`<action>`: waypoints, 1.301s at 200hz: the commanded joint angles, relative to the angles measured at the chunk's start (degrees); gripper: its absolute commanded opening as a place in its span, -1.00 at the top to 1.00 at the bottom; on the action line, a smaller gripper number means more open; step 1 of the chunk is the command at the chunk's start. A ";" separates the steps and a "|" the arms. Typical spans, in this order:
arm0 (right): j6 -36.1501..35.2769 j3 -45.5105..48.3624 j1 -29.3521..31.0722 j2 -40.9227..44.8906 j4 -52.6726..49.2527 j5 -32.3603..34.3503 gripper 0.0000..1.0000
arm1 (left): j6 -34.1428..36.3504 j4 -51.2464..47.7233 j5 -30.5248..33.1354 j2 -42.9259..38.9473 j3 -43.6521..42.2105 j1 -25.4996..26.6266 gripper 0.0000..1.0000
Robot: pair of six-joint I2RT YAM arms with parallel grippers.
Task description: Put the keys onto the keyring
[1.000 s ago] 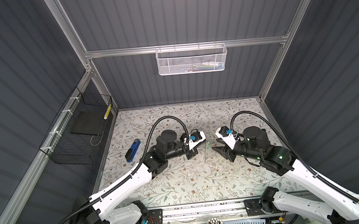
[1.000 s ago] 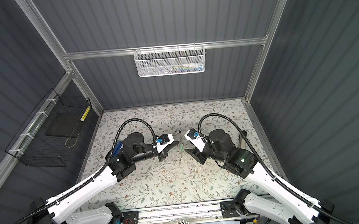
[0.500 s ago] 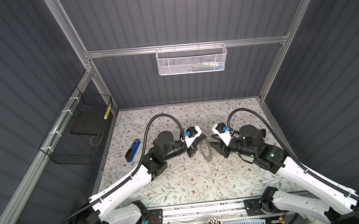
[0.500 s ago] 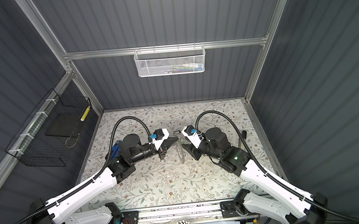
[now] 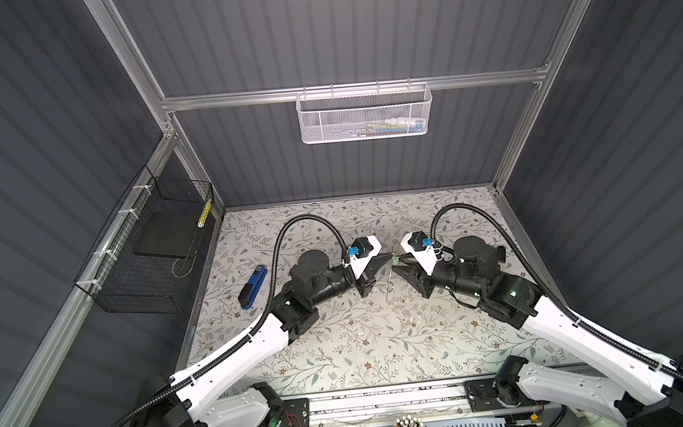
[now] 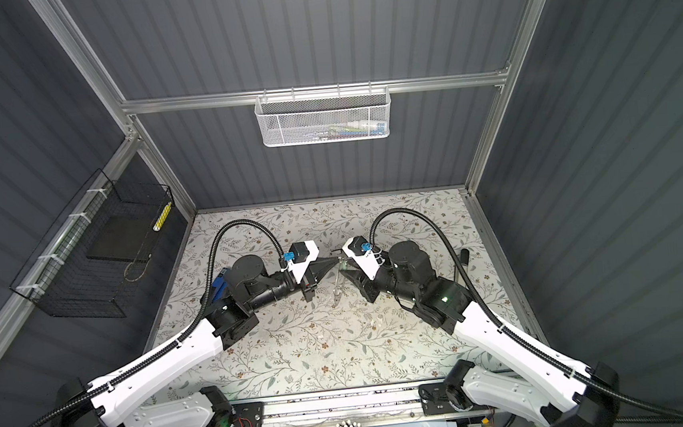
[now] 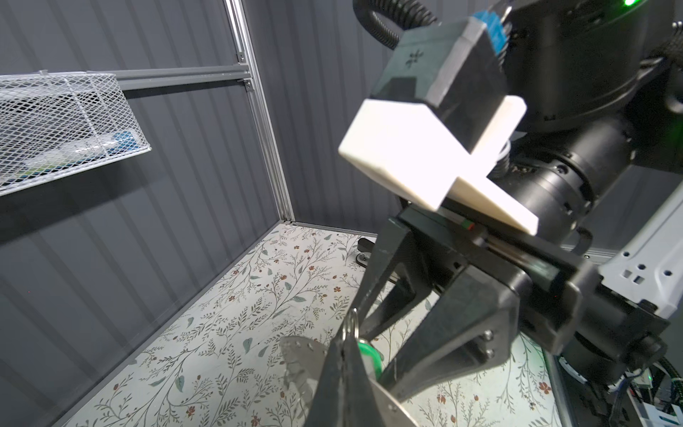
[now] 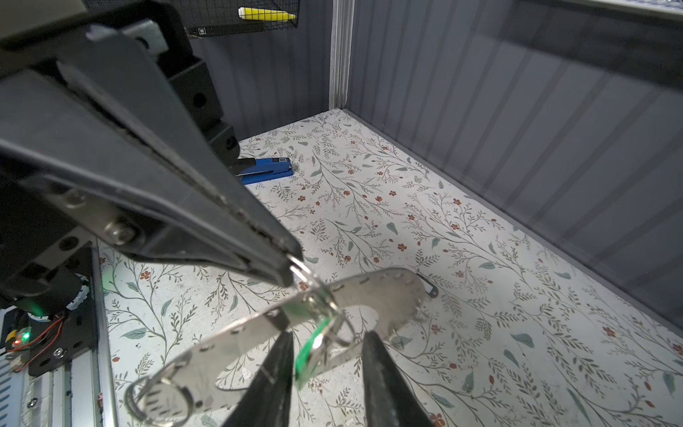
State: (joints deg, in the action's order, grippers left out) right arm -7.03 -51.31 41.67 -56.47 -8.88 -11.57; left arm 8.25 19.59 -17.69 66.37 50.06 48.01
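Pinching the keyring (image 8: pixel 369 292) aloft over mid-table (image 5: pixel 342 348), at the centre of both top views, with the clenched left claw (image 8: pixel 292 262). Straddling the green-tagged key (image 8: pixel 310 351) with the parted right claw (image 8: pixel 328 334), not gripping it. Masking part of the small black-ended object (image 8: pixel 430 290) behind the ring's far edge. Leaving the blue stapler (image 5: pixel 253 288) centre-left, well apart. Compared with a second ago: drawn together tip to tip, with the right jaws narrower.

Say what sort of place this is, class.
Probably a robotics lab work cell: two robot arms mounted on a rail, and ribbed grey walls on an aluminium frame.
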 commanded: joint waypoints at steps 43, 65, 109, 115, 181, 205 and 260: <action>-0.93 -1.12 0.09 0.89 0.63 2.17 0.70 | -2.79 5.18 1.94 1.46 0.56 -0.02 1.00; -0.96 -0.59 0.08 1.53 0.87 3.91 0.80 | -3.37 5.86 1.99 1.73 0.81 -0.09 1.00; -1.84 -0.13 0.10 1.29 0.50 2.56 0.95 | -4.63 7.53 2.78 2.24 1.22 -0.06 1.00; -1.77 -0.11 0.09 1.27 0.50 2.64 0.96 | -4.78 8.00 2.81 2.31 1.26 -0.07 1.00; -2.98 -1.54 0.10 -0.26 -1.18 0.94 1.00 | -8.64 13.91 2.59 2.94 0.91 -0.28 1.00; -4.09 -2.81 0.13 -1.77 -2.47 -1.83 1.00 | -9.38 15.64 2.65 3.06 -0.10 -0.26 1.00; -7.31 -3.61 0.08 -1.52 -1.36 -5.65 0.72 | -10.26 18.55 2.18 3.20 -2.60 -0.44 1.00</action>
State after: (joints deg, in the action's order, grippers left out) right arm -11.79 -53.49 41.56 -58.46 -8.69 -13.61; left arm -1.04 32.80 -15.62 69.58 47.83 47.90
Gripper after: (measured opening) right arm 0.085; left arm 0.044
